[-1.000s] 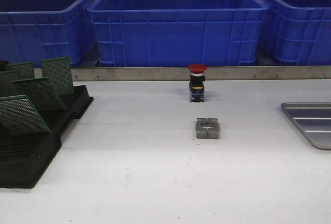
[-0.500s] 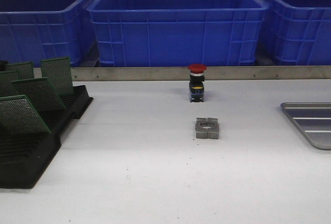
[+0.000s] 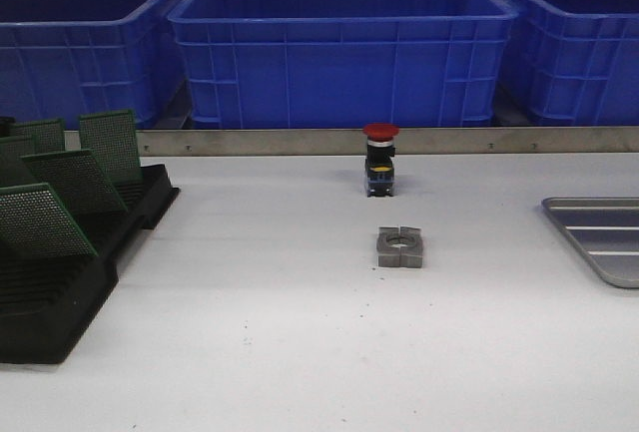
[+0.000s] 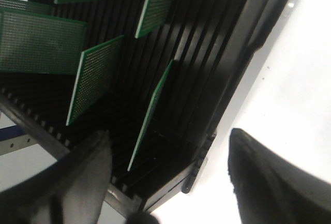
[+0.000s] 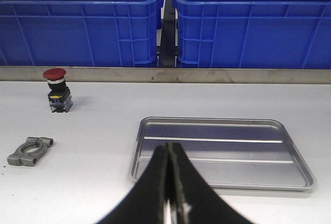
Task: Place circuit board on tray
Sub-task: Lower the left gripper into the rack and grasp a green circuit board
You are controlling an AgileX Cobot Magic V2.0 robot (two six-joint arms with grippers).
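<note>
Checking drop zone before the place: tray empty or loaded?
Empty. In the right wrist view the tray shows only its bare ribbed floor, with no board on it; the right gripper hangs shut at its near edge.

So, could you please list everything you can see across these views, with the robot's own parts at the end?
circuit boards: at least four, green, standing tilted in the rack at the table's left.
rack: one, black, slotted, left edge of the table.
tray: one, grey metal, bare, at the table's right.
push button: one, red cap on a black and blue body, upright at the middle rear of the table.
metal clamp: one, grey, with a round hole, lying in front of the button.
crates: at least three, blue, behind the table.
table: one, white.
left gripper: one, black, open, over the rack's near end.
right gripper: one, black, shut, empty, facing the tray.
</note>
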